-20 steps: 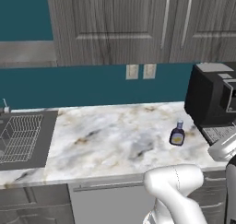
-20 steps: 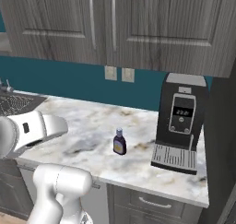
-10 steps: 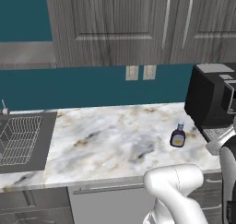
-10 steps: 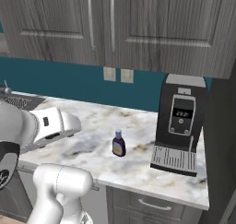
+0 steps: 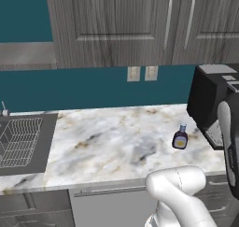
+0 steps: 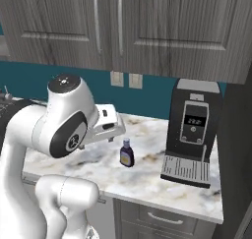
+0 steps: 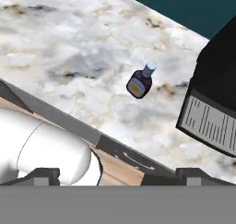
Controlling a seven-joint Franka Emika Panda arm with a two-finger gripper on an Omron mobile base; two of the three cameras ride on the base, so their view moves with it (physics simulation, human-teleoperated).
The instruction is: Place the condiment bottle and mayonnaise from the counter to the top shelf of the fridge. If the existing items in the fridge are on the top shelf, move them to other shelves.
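The condiment bottle [image 5: 180,137], dark navy-purple with a blue cap and an orange-yellow label, stands upright on the marbled counter [image 5: 107,142] just left of a black coffee machine. It appears again in the right base view [image 6: 127,153] and in the hand view [image 7: 140,82]. My gripper [image 7: 120,174] hovers above the counter's front edge, short of the bottle, open with nothing between its fingertips [image 7: 44,174]. In the right base view the white hand [image 6: 107,126] hangs up and left of the bottle, apart from it. The mayonnaise and the fridge are out of view.
A black coffee machine [image 6: 193,130] stands at the counter's right end, close beside the bottle. A sink with a wire rack [image 5: 21,144] lies at the left end. Dark grey wall cabinets [image 5: 140,25] hang overhead. Drawers [image 6: 162,218] run below the counter.
The arm has swung up and to the right, carrying the hand towards the bottle. The bottle has not moved and the gripper has stayed open.
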